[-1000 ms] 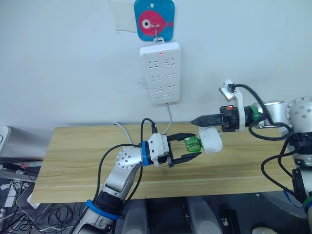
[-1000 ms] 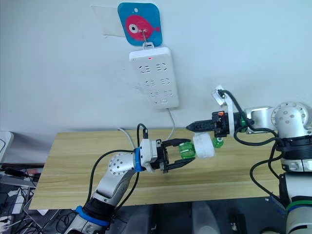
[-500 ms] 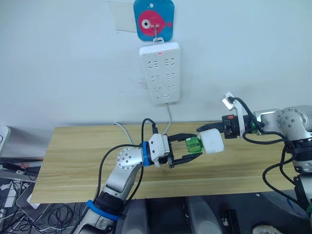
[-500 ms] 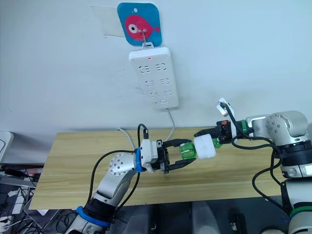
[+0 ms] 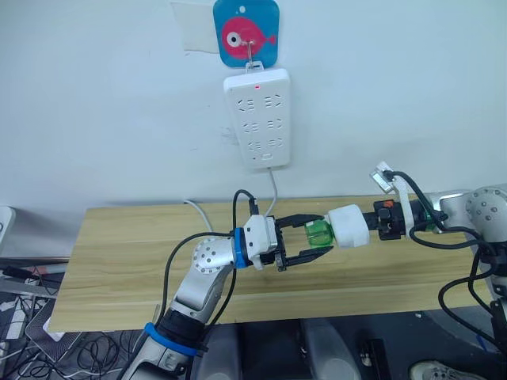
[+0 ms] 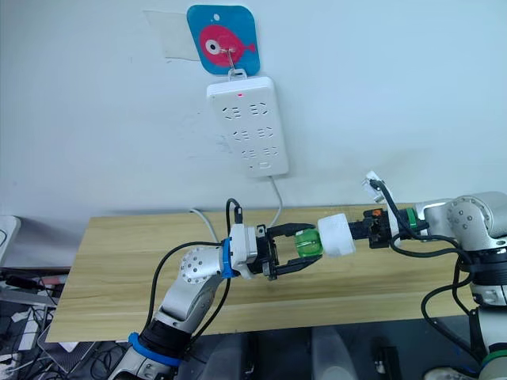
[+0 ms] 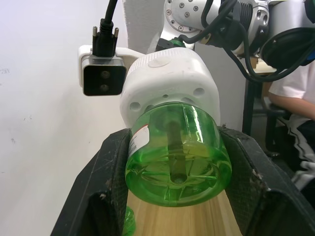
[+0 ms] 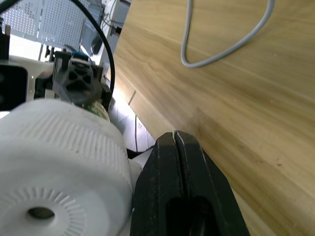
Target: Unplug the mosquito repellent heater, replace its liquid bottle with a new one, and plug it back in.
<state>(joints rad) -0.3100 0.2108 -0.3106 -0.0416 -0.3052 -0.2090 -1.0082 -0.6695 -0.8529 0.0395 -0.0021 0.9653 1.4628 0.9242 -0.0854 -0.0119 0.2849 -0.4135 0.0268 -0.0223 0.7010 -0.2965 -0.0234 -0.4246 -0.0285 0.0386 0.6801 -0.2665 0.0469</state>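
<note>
Heater [image 5: 349, 226] — held in mid-air above the table [image 5: 111, 261], well below the wall strip [image 5: 257, 118], unplugged. Beside its far end is the right gripper [image 5: 379, 222], fingers pressed together on nothing. Bottle [image 5: 318, 233] — green, translucent, some pale liquid and a wick inside; seated in the heater's base and flanked by the left gripper [image 5: 310, 237], whose fingers touch its sides, presumably for unscrewing.

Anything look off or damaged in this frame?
Nothing stands out. The mosquito repellent heater with its green bottle is held in midair by the left gripper; no spill or damage shows.
</note>
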